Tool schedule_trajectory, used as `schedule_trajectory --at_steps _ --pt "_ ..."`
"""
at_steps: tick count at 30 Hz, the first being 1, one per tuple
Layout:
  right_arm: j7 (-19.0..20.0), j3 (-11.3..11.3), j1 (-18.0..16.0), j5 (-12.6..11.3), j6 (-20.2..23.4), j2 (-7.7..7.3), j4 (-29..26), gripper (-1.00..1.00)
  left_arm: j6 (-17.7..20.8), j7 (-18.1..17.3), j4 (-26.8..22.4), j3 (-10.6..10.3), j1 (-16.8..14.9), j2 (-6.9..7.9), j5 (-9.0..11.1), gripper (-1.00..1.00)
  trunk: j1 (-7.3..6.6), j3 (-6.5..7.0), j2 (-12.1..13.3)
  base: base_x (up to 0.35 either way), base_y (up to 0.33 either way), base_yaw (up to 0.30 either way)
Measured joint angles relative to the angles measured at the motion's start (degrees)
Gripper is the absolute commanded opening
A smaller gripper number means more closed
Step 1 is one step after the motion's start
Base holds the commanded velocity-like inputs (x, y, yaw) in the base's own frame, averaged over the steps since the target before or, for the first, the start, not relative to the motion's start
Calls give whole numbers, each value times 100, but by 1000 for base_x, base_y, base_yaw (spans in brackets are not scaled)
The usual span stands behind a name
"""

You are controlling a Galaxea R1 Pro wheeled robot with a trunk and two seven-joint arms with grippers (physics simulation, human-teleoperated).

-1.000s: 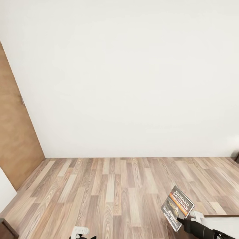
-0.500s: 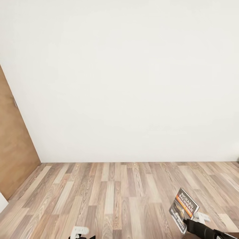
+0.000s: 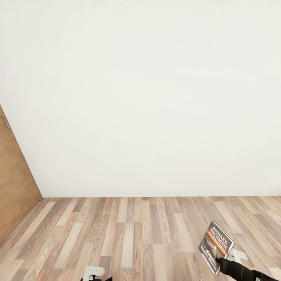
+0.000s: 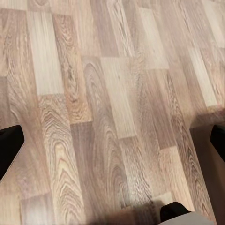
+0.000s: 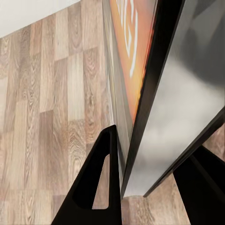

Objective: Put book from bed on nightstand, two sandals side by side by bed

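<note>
Our right gripper (image 3: 219,260) pinches the book (image 3: 216,246) by its lower edge, down at about five o'clock in the head view. In the right wrist view the two black fingers (image 5: 101,183) sit close on either side of the thin volume, one against the cover side and one behind it, so the jaws are narrowed to the book's thickness. The book stands nearly upright and tilted, held in the air above the floor (image 3: 140,238). Its cover is dark and glossy, with an orange band and white "Richard Bachman" lettering above a central picture; from the wrist we see its black edge and the orange print (image 5: 129,56) at a steep angle.

Our left gripper (image 3: 95,273) shows at about seven o'clock in the head view, a white and black piece at the bottom edge. In the left wrist view its dark fingertips (image 4: 9,147) stand far apart at opposite sides, with nothing between them but planks.

The floor is matte wood plank in mixed tan and brown, with strong grain. Ahead rises a plain white wall (image 3: 148,97); a flat brown wooden panel (image 3: 13,187) leans in at nine o'clock.
</note>
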Motion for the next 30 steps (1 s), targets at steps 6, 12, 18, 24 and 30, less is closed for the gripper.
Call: schedule_trajectory --at_steps 6,12,18,24,30 --pt "830 10 0 -7 -4 -1 -2 -100 0 1 0 0 -1 0 0 100 0 0 0 331 0 0" --pt "971 6 0 -21 -23 29 -1 -100 0 -1 0 0 -1 0 0 100 0 0 0 331 0 0" --pt "971 5 0 -26 -28 34 6 -100 0 1 0 0 -1 0 0 100 0 0 0 331 0 0" --pt "971 6 0 -26 -26 35 5 -100 0 3 0 0 -2 0 0 100 0 0 0 331 0 0" --pt "971 5 0 -26 -28 33 5 -100 0 3 0 0 0 0 0 100 0 0 0 331 0 0"
